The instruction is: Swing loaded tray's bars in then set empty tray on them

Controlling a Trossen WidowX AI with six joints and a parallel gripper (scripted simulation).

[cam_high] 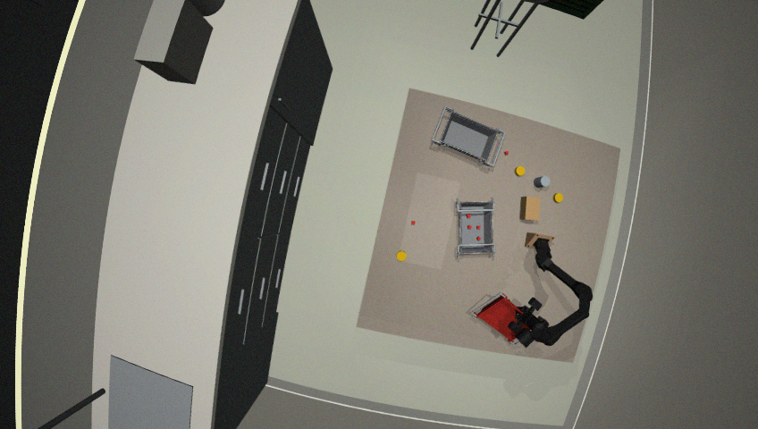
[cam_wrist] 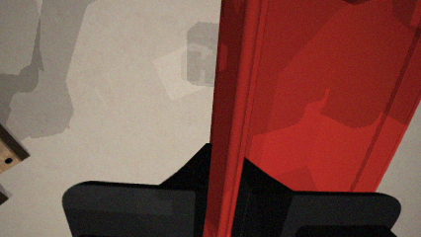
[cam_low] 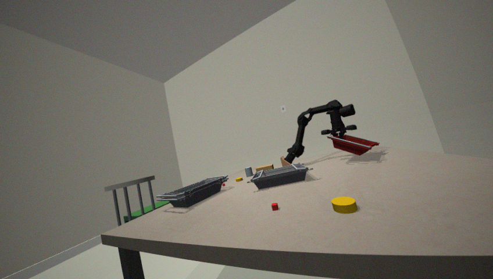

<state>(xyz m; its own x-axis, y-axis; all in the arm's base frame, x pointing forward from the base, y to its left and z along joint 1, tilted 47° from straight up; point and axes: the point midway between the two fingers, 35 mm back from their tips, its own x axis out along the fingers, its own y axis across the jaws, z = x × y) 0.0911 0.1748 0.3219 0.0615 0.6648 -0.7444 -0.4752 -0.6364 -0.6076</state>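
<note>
The loaded grey tray (cam_high: 490, 228) (cam_low: 283, 179) stands on the table with several small red blocks (cam_high: 478, 239) inside. Its far bar (cam_high: 475, 209) and near bar (cam_high: 475, 245) lie swung in across its top, close to the ends. My gripper (cam_high: 521, 320) (cam_low: 340, 135) (cam_wrist: 215, 150) is shut on one side wall of the empty red tray (cam_high: 497, 315) (cam_low: 351, 146) (cam_wrist: 321, 59). The red tray hangs tilted above the table, clear of it, with its shadow below, away from the loaded tray. Part of the red tray is hidden under the gripper and arm in the top view.
Another grey tray (cam_high: 467, 138) (cam_low: 204, 194) stands at the back left, bars out over its ends. A wooden block (cam_high: 530, 208), a grey cylinder (cam_high: 542, 181) and yellow discs (cam_high: 519, 171) (cam_high: 558, 197) are near the arm base. A yellow disc (cam_high: 401, 256) (cam_low: 344, 204) and red cube (cam_high: 413, 222) (cam_low: 274, 206) lie opposite.
</note>
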